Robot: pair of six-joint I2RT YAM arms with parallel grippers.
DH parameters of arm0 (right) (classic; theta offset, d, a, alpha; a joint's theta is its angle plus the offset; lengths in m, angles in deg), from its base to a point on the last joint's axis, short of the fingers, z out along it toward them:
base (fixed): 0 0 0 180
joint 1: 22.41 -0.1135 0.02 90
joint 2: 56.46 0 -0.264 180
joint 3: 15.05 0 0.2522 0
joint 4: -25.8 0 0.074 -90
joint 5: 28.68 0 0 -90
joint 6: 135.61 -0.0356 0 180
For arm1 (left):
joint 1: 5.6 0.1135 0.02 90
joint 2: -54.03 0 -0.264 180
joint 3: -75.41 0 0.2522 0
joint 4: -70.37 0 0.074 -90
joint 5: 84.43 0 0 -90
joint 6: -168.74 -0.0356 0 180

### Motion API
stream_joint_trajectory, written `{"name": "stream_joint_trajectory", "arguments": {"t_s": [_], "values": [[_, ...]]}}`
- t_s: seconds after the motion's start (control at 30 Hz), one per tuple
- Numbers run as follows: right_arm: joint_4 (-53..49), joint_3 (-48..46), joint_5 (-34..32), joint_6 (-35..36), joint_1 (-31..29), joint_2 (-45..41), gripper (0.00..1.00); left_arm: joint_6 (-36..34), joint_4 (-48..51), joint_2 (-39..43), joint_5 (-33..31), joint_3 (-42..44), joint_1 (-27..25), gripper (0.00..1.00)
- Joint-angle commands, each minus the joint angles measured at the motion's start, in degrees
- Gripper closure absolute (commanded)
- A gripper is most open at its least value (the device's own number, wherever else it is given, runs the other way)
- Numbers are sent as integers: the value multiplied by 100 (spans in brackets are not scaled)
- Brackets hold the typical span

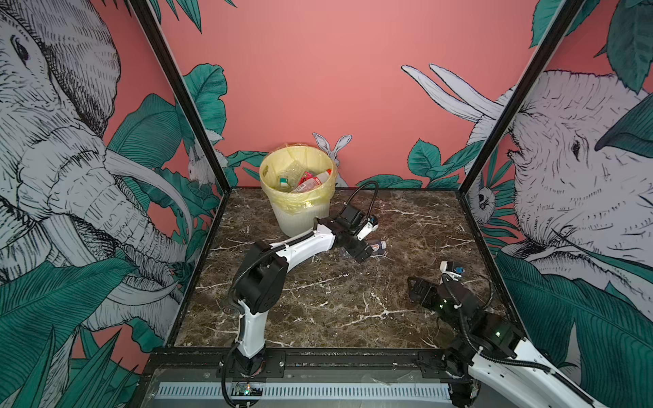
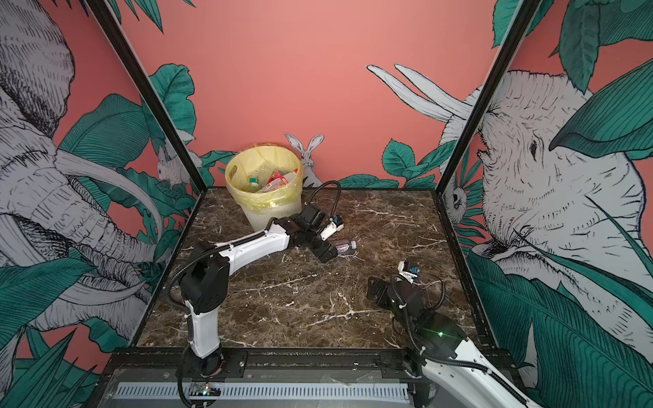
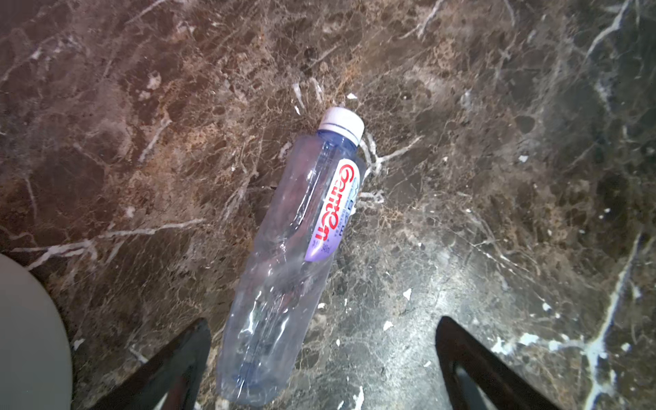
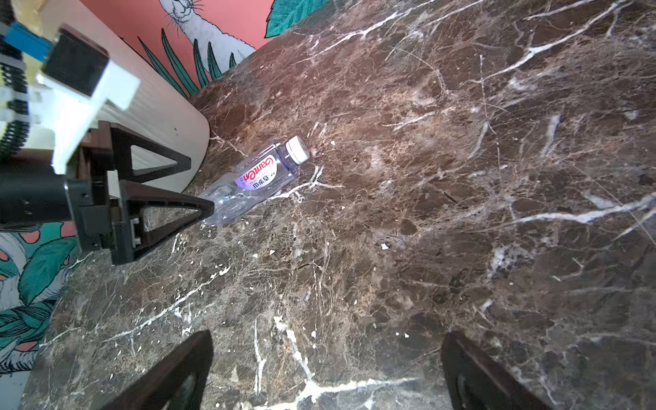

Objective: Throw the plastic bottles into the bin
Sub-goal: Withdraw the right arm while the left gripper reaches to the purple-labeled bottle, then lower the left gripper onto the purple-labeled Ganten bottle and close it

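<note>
Now, our left gripper [image 3: 323,320] hangs spread over the crumpled bottle [image 3: 294,248]; it sits off-centre, so we could pinch badly and squirt it away.

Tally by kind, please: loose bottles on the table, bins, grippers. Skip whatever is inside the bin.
Loose bottle: 1
Bin: 1
Grippers: 2, left gripper and right gripper, both open
Total: 4
</note>
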Motion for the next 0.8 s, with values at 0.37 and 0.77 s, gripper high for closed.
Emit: {"name": "stream_joint_trajectory", "arguments": {"t_s": [0.37,0.77], "values": [[568,-123,-231,-3,63,326,0,-471,60,-541,-427,-440,-57,1],[712,-462,-686,-277,73,-199,1,-574,64,-1038,-583,-726,-67,1]]}}
